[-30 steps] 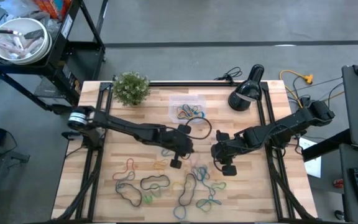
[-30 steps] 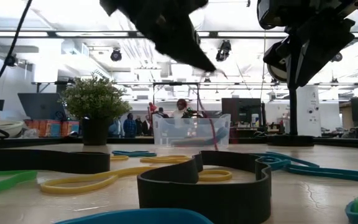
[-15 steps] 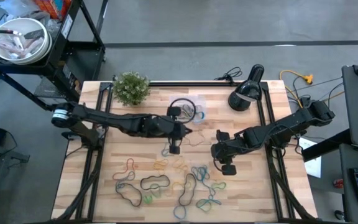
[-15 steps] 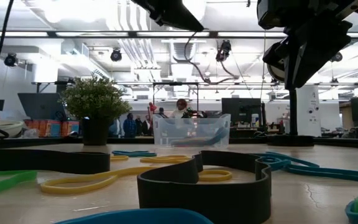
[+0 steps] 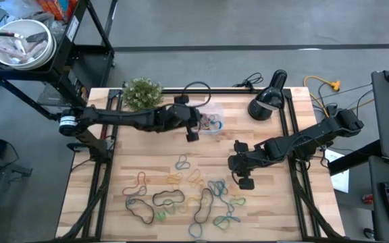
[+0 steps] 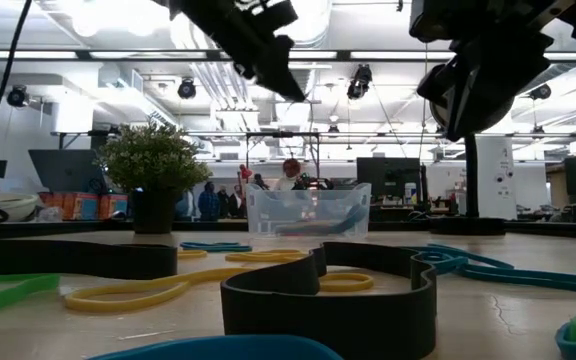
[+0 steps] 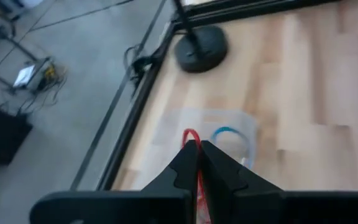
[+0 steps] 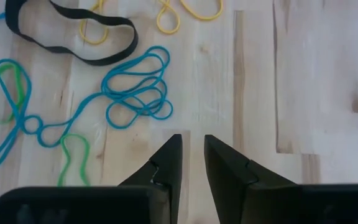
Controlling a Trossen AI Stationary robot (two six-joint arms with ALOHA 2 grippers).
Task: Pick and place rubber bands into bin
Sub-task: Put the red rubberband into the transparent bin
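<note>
The job is partly done, with most of it left. Starting at the left of the counter point(image 5: 100, 202), the left arm reaches in from the left edge along the back, past the small potted plant point(image 5: 142, 94) at the back-left corner. The left end effector point(image 7: 198, 155) hangs over the clear bin point(image 5: 206, 119), which stands near the middle of the back edge. Its fingers are pressed together on a red rubber band point(image 7: 192, 138), seen in the left wrist view dangling above the bin, so this loop looks about to be dropped in but is not yet let go. A few coloured bands already lie in the bin, among them a blue one point(image 7: 230, 134).

Further toward the front edge, a spread of loose rubber bands point(image 5: 181, 199) lies on the bare wood in black, yellow, green, blue and orange; these make up the bulk of what is left to collect.

To the right, the right end effector point(image 8: 191, 155) hovers above the counter near the right end of that pile, its fingers slightly parted and gripping nothing, just short of a tangled blue band point(image 8: 135, 90), which seems the likely next pick. A black lamp point(image 5: 267, 102) stands at the back-right.
</note>
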